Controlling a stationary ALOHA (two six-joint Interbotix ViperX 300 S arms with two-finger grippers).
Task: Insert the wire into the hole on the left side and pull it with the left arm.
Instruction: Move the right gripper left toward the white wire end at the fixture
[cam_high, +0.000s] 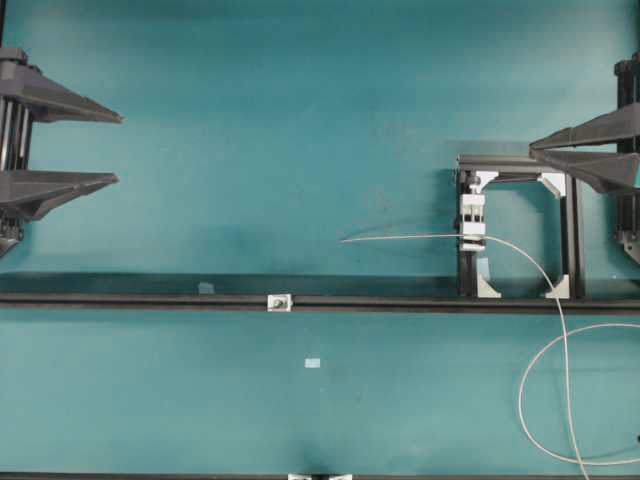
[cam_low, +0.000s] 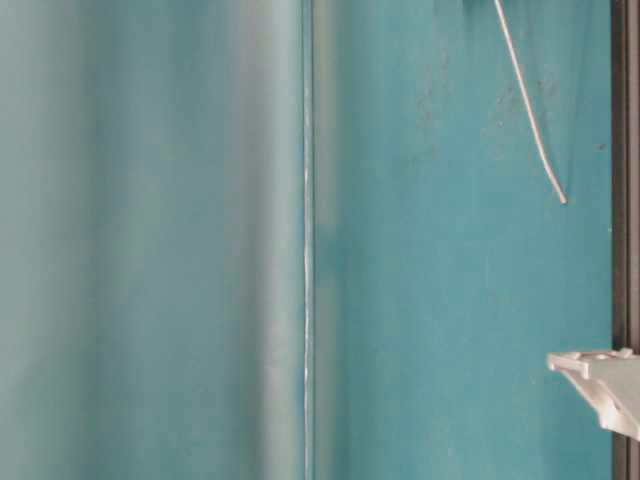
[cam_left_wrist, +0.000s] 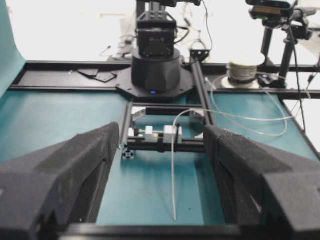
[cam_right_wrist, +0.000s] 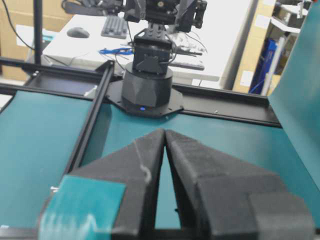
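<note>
Overhead view, wire (cam_high: 420, 237): clamped in black frame (cam_high: 570, 235), tip pointing left above rail (cam_high: 130, 300).
Hole (cam_high: 279, 301): in small block on rail.
Left fingers (cam_high: 118, 150): wide apart, empty.
Right fingers (cam_high: 533, 148): tips together, empty.

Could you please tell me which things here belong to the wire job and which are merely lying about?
Job: wire; hole; left gripper; right gripper; frame.
Lying about: tape; spool.

The wire (cam_high: 420, 237) points left, well apart from the hole (cam_high: 279, 301).
</note>
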